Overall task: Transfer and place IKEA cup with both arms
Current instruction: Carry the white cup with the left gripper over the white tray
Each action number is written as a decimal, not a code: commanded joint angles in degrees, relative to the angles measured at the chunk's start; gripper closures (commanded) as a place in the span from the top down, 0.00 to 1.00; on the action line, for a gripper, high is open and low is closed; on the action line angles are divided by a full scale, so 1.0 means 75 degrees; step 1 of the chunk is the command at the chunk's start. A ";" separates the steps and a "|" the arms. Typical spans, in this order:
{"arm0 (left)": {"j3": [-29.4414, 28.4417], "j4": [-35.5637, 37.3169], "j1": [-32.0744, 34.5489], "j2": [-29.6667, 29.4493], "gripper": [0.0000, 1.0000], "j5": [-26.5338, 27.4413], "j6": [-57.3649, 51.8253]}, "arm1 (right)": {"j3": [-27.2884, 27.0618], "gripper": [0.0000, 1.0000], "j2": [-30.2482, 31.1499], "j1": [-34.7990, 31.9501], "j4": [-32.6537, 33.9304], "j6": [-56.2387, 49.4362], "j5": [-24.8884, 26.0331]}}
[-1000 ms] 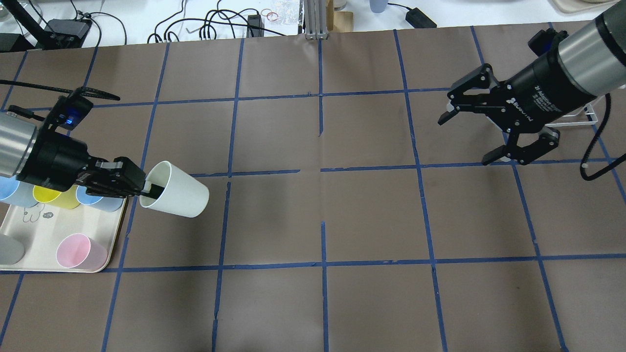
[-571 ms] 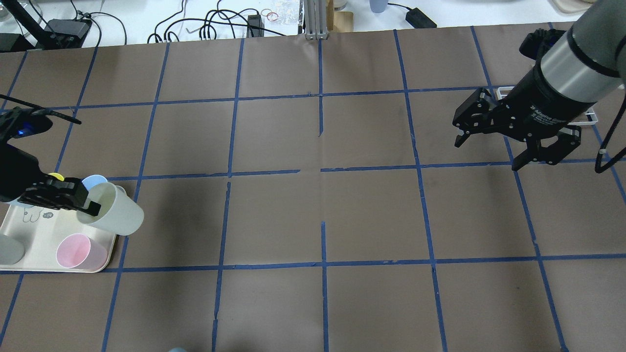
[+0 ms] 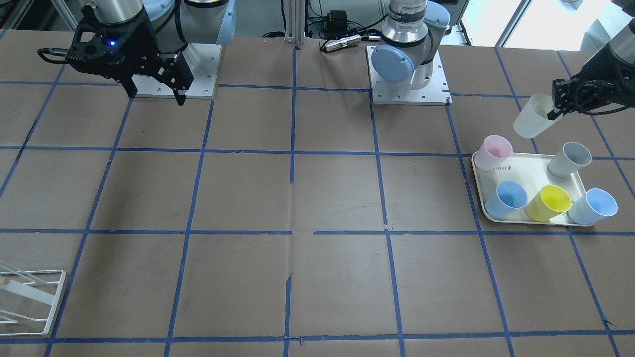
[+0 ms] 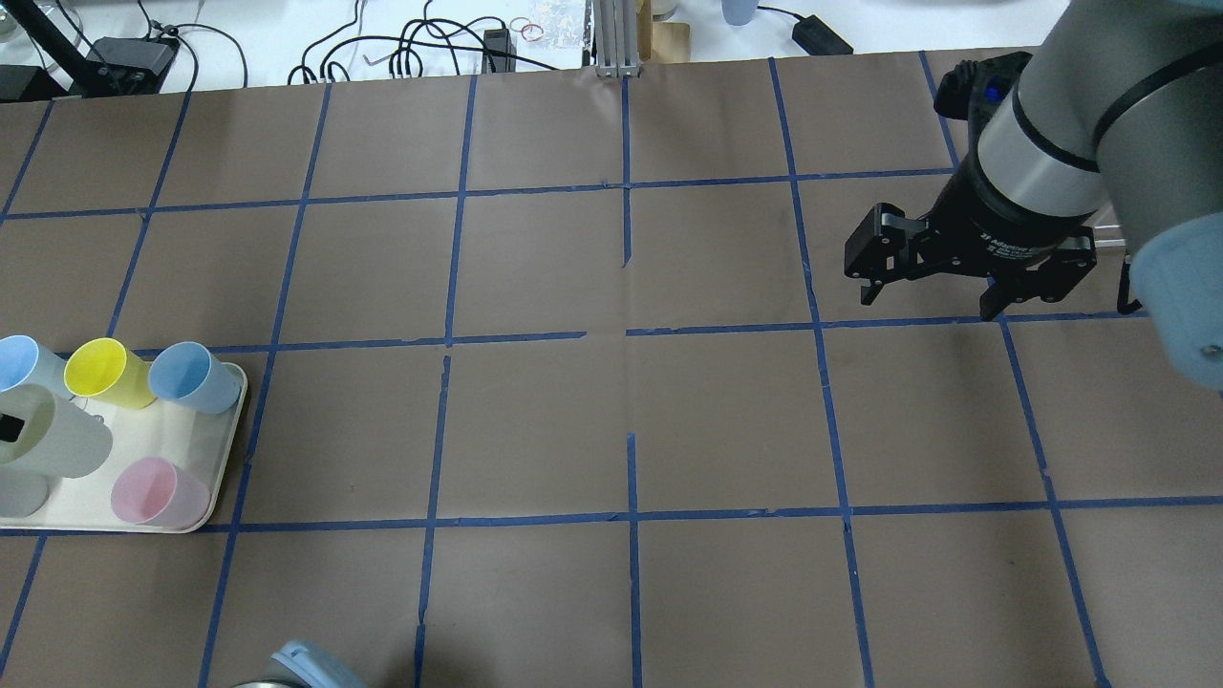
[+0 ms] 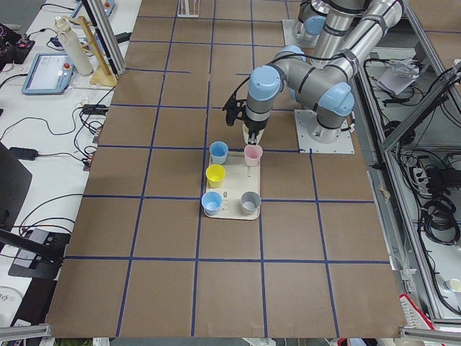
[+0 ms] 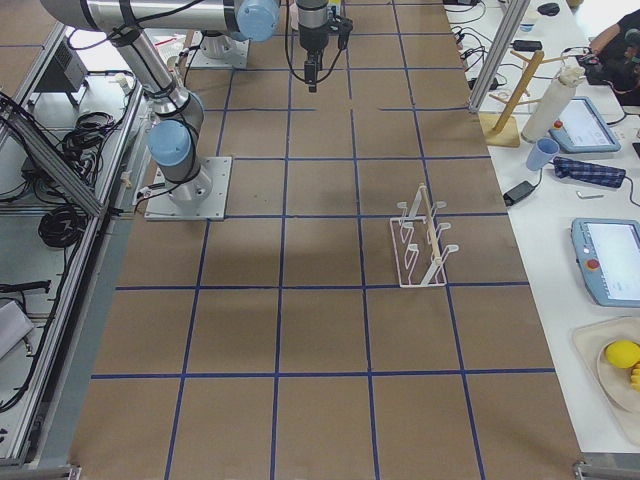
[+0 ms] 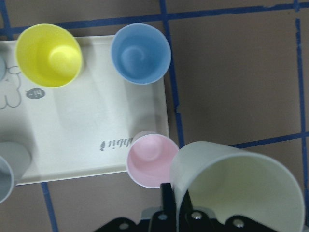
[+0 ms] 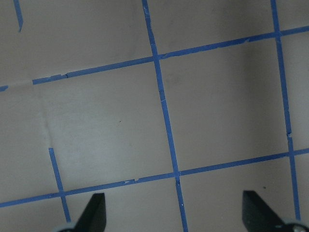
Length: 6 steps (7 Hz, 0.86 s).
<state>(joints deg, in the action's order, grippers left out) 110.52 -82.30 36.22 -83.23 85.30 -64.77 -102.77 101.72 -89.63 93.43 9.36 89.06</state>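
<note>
The cream IKEA cup (image 4: pixel 53 441) hangs tilted over the white tray (image 4: pixel 182 521) at the table's left edge. My left gripper (image 3: pixel 556 108) is shut on the cup's rim, one finger inside and one outside. The cup also shows in the front view (image 3: pixel 532 118) and fills the lower right of the left wrist view (image 7: pixel 241 188). In the overhead view only a black fingertip (image 4: pixel 10 427) shows inside the cup. My right gripper (image 4: pixel 927 299) is open and empty above the table's right side, pointing down; it also shows in the front view (image 3: pixel 157 96) and the right wrist view (image 8: pixel 175 215).
On the tray stand a pink cup (image 4: pixel 158 492), a yellow cup (image 4: pixel 100 373), two blue cups (image 4: pixel 191 377) and a grey cup (image 4: pixel 19 492). A white wire rack (image 6: pixel 425 245) stands on the table's right half. Blue tape lines cross the brown table.
My left gripper has carried the cup left, from over the table beside the tray to above the tray. My right arm has swung so its open gripper points down.
</note>
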 commanded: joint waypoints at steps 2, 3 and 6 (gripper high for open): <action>0.0053 0.0752 -0.0808 -0.1005 0.00 0.0017 -0.1485 | 0.0004 1.00 0.0101 -0.0014 0.0000 -0.0286 -0.0004; 0.0053 0.1288 -0.0915 -0.1484 0.00 0.0017 -0.1744 | 0.0004 1.00 0.0113 -0.0014 0.0011 -0.0263 0.0031; 0.0041 0.1656 -0.0904 -0.2190 0.00 -0.0030 -0.1654 | 0.0039 1.00 0.0125 0.0045 -0.0117 -0.0170 0.0077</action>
<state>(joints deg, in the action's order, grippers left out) 110.90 -70.45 29.44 -97.97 85.10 -77.64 -102.51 102.52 -89.27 92.87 7.80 89.20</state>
